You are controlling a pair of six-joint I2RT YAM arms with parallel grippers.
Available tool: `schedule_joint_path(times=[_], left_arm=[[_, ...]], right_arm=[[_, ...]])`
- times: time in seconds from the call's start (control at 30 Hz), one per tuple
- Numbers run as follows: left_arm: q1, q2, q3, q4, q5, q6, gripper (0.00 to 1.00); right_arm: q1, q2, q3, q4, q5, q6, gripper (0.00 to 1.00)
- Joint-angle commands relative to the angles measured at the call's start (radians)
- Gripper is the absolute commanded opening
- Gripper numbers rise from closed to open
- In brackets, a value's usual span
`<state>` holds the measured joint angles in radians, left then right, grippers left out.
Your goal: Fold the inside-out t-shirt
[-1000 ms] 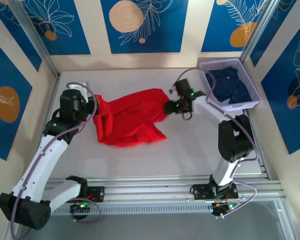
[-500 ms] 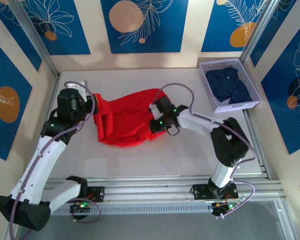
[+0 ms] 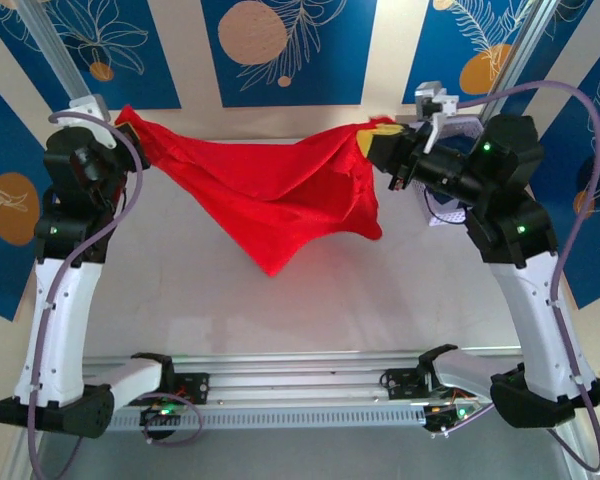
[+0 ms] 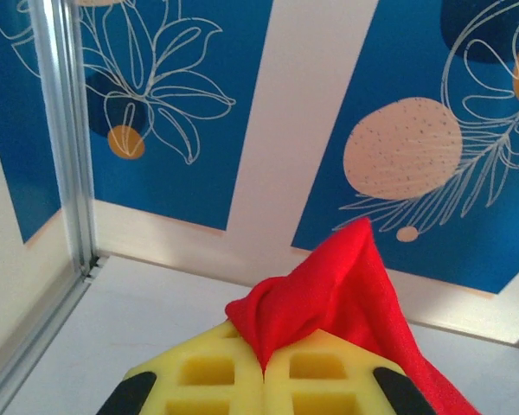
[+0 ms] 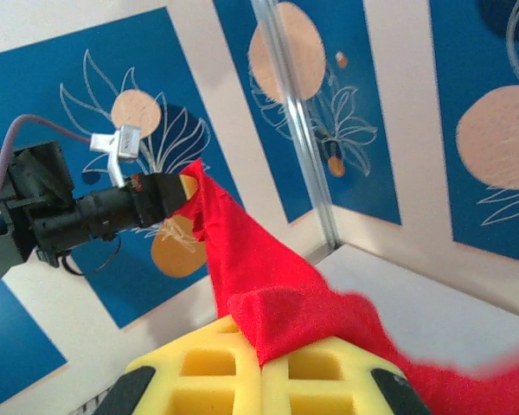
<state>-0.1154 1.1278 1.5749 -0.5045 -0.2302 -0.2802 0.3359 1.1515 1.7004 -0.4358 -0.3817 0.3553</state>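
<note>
The bright red inside-out t-shirt (image 3: 270,195) hangs stretched in the air between both arms, its lower part drooping to a point above the table. My left gripper (image 3: 128,122) is raised at the far left and shut on one corner of the shirt (image 4: 329,290), pinched between its yellow pads. At the far right my right gripper (image 3: 373,140) is raised too, shut on the opposite corner (image 5: 277,320). In the right wrist view the shirt runs from my pads across to the left gripper (image 5: 183,186).
A lavender basket (image 3: 448,215) stands at the back right, mostly hidden behind the right arm. Blue patterned wall panels (image 3: 288,50) and metal posts (image 3: 55,45) enclose the white table (image 3: 200,300).
The right gripper shut on the shirt's right edge, and both arms lifted. The shirt left the table and now hangs spread between them.
</note>
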Motion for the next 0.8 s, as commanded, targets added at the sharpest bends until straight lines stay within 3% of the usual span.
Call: schedule_joint_path(times=[0.0,0.23,0.47,0.77], left_arm=[[0.031,0.028,0.047,-0.022,-0.019,0.028,0.00],[0.042,0.077,0.103,-0.032,0.101,0.025,0.00],[0.042,0.107,0.170,-0.009,0.261,-0.007,0.00],[0.042,0.043,0.258,-0.002,0.206,-0.002,0.00]], right_arm=[[-0.057,0.051,-0.004,-0.078,0.015,0.002,0.00],[-0.130,0.091,0.045,-0.140,0.211,-0.016,0.00],[-0.150,0.166,0.141,-0.162,0.270,-0.019,0.00],[-0.170,0.176,0.287,-0.174,0.331,-0.042,0.00]])
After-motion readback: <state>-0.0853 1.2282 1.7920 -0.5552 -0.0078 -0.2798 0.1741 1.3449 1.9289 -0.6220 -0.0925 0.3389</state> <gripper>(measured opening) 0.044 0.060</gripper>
